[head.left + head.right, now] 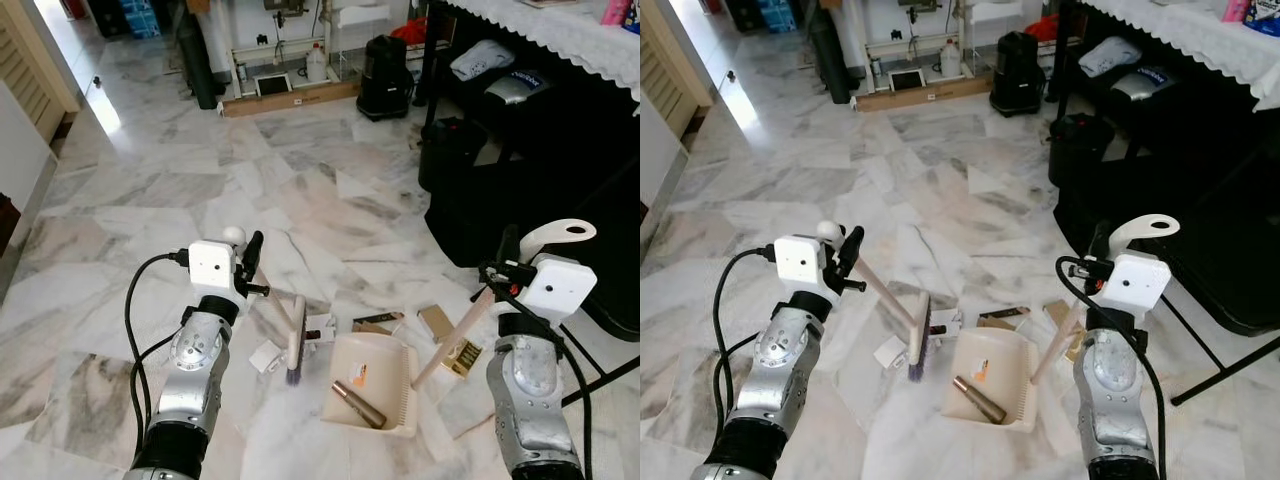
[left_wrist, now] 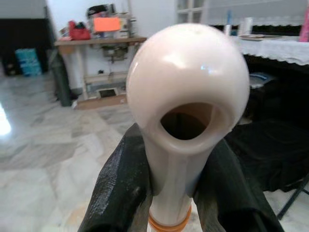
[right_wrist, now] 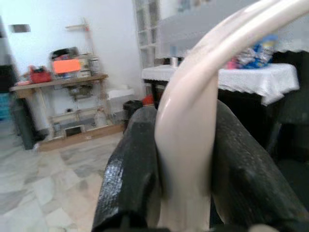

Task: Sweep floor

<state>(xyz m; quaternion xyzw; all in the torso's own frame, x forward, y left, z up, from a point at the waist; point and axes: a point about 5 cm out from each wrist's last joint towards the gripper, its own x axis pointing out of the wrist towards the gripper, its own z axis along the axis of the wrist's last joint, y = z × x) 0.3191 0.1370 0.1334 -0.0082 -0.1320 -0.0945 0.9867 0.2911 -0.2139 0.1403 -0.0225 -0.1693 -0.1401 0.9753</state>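
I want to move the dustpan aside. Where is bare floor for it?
Bare marble floor lies ahead of the brush, toward the far shelves. Around the dustpan it is crowded: litter beside it, black furniture on the right.

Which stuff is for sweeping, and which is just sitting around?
For sweeping: brush in left gripper; dustpan in right gripper; brown tube in the pan; scraps on floor.

Just around: black bag, white jug, table.

Bright daylight; glare patch on marble floor [image 1: 105,110] upper left; head views sharp; wrist-view foregrounds soft.
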